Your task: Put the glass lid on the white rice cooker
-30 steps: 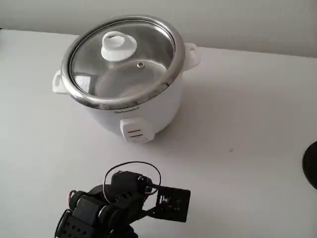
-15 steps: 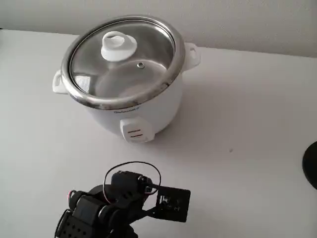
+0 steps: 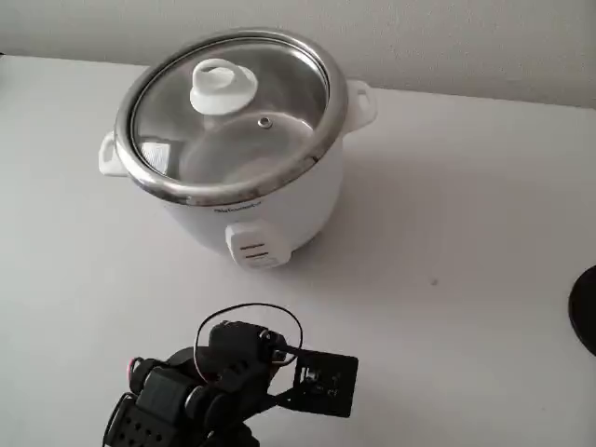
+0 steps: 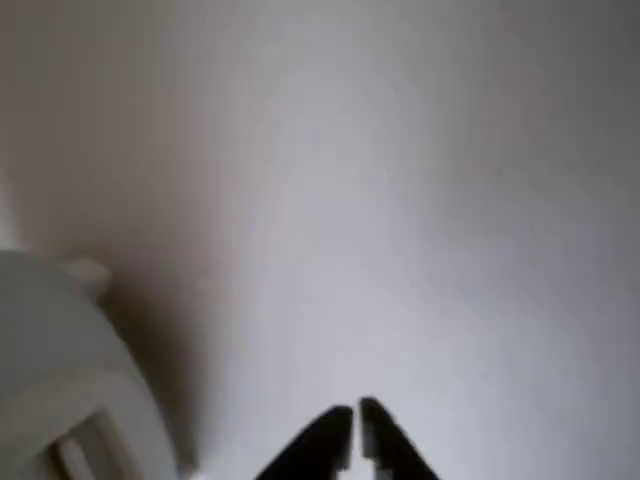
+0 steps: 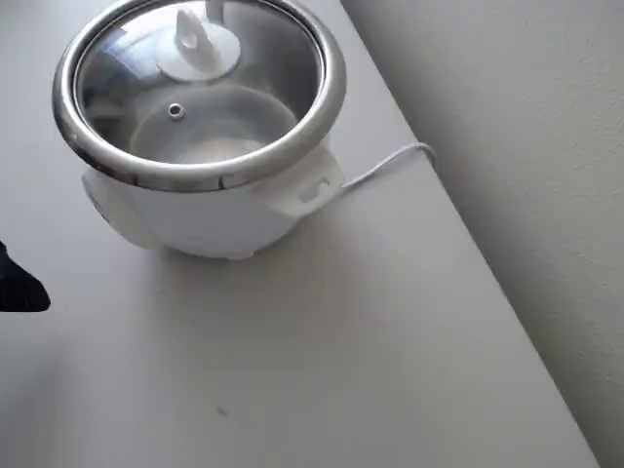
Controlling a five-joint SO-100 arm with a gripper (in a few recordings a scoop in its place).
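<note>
Glass lid [image 3: 233, 112] seated flat on white rice cooker [image 3: 270, 209], upper left of the fixed view, white knob up. Cooker standing on pale counter [image 3: 466, 233]. Black tool [image 4: 355, 425] at bottom centre of the wrist view, fingertips nearly together, gripping nothing, apart from the cooker.

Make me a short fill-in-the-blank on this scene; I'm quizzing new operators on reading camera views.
1. The glass lid sits on the white rice cooker, its knob coloured ____.
2. In the wrist view the gripper has its fingertips nearly ____.
3. In the overhead view a white ____ runs from the cooker toward the table edge.

Missing words: white; together; cord
</note>
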